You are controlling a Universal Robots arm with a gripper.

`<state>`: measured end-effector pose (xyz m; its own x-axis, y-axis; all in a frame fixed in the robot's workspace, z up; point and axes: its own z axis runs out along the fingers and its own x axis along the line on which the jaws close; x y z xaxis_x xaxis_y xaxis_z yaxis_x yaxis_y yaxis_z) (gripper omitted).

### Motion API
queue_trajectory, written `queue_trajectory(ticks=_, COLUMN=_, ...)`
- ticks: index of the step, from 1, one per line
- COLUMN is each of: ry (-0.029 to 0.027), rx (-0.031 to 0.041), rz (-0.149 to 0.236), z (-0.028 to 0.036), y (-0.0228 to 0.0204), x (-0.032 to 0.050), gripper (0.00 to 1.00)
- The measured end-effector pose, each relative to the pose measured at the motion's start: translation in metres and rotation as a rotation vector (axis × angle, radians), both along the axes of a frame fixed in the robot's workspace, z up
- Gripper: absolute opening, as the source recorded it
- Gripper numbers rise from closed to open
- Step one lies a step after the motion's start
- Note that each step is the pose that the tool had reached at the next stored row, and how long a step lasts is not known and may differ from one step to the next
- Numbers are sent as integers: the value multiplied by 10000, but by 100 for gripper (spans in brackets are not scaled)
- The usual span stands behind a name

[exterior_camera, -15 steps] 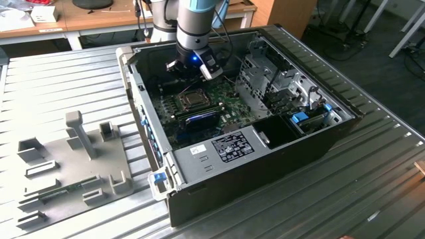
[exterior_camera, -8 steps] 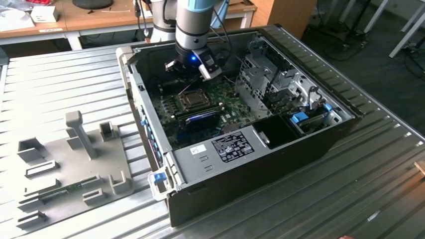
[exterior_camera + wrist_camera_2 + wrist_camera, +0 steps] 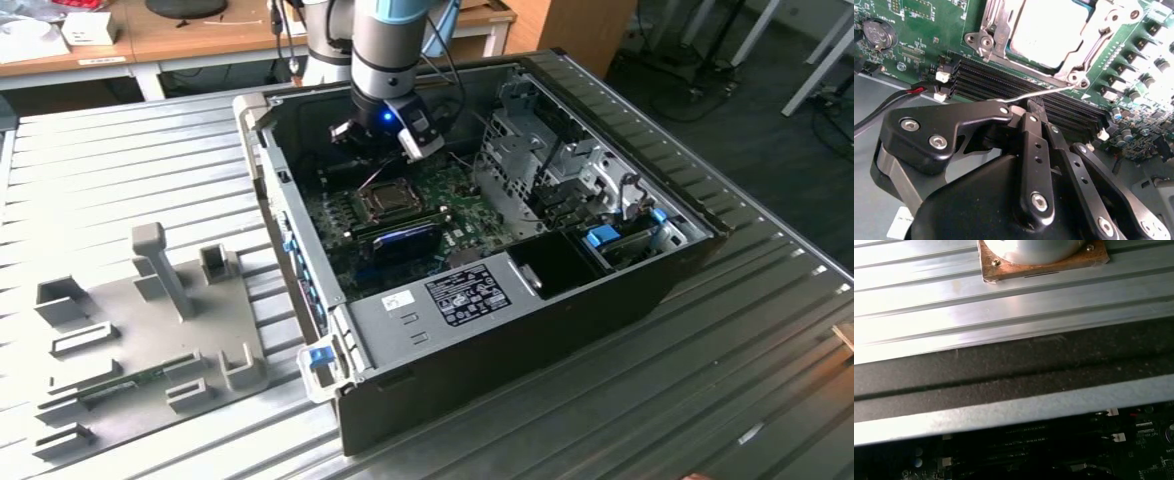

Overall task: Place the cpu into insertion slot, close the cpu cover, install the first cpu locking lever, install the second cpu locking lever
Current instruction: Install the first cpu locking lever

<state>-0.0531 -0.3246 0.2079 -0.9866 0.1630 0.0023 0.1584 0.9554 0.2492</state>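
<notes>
The cpu (image 3: 1049, 30) lies in the insertion slot (image 3: 387, 200), its pale top showing through the cut-out of the cpu cover (image 3: 996, 22), which lies flat over it. A thin silvery locking lever (image 3: 1044, 92) runs from a screw at the socket's corner out over the black memory slots to my gripper (image 3: 1024, 107). The black fingers (image 3: 1033, 125) are shut together, and the lever's free end rests against their tip; I cannot tell whether it is pinched. In the exterior view the gripper (image 3: 387, 150) hangs inside the open computer case just behind the socket.
Long black memory slots (image 3: 999, 82) lie between the gripper and the socket, and a coin battery (image 3: 878, 35) sits on the board. A metal drive cage (image 3: 534, 170) fills the case at the exterior view's right. A grey fixture plate (image 3: 134, 320) lies on the ribbed table.
</notes>
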Motion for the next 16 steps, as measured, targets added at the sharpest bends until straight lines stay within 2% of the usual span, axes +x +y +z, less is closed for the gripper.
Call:
queue_trajectory(ticks=6, ry=-2, rx=0, rz=-1, z=22, y=3, x=-2, gripper=10)
queue_trajectory(ticks=16, ry=-2, rx=0, rz=-2, z=145, y=6, x=-3, gripper=10)
